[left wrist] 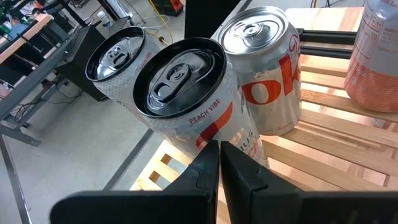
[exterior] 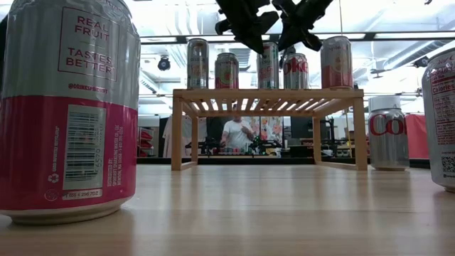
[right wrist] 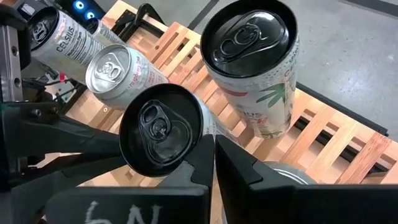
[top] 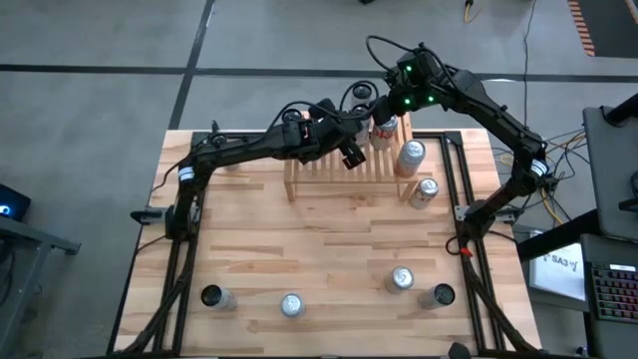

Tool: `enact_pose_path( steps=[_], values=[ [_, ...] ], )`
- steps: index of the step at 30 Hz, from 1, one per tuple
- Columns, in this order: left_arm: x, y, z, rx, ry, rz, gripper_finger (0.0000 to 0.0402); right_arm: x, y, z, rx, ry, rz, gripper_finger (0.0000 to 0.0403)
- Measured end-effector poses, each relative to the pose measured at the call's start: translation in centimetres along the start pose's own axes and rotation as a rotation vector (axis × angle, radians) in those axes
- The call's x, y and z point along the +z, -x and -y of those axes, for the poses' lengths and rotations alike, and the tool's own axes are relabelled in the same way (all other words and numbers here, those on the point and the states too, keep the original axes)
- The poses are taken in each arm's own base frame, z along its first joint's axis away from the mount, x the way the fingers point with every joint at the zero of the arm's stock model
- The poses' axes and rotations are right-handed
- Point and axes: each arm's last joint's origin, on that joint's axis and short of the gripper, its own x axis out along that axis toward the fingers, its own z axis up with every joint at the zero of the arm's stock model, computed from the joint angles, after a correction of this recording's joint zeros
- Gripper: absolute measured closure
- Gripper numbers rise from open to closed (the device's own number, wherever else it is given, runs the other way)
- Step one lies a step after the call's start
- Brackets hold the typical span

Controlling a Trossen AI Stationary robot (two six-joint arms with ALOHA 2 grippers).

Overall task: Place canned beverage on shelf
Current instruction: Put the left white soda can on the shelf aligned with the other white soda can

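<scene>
Wooden tabletop (top: 329,249) carries the shelf (top: 344,175), a light slatted rack at its far edge, with cans (exterior: 227,70) standing on top. Both the left gripper (top: 351,157) and right gripper (top: 382,108) hover above it, clenched and empty.

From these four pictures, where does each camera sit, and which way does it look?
High view: above the table, looking down at a slant; both arms meet over the shelf.
Low view: at tabletop height, looking level at the shelf; both grippers hang above.
Left wrist view: on the left arm, left gripper shut, cans close ahead.
Right wrist view: on the right arm, right gripper shut over cans.
All four share the shelf.
</scene>
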Motion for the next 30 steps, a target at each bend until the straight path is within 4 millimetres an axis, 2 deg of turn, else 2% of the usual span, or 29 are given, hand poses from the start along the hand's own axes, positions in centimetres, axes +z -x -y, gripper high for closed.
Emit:
enact_pose_path(
  steps=[11, 24, 30],
  values=[
    [0.0, 0.0, 0.0, -0.001, 0.002, 0.003, 0.0402, 0.0, 0.1, -0.1, 0.009, 0.003, -0.002, 0.0394],
    [0.1, 0.1, 0.2, -0.005, 0.003, 0.010, 0.0402, -0.2, 1.1, -0.4, 0.028, 0.001, 0.018, 0.0394],
    [0.1, 0.4, 0.7, -0.015, -0.010, 0.010, 0.0402, -0.1, 1.1, -0.3, -0.010, 0.001, 0.031, 0.0394]
  ],
)
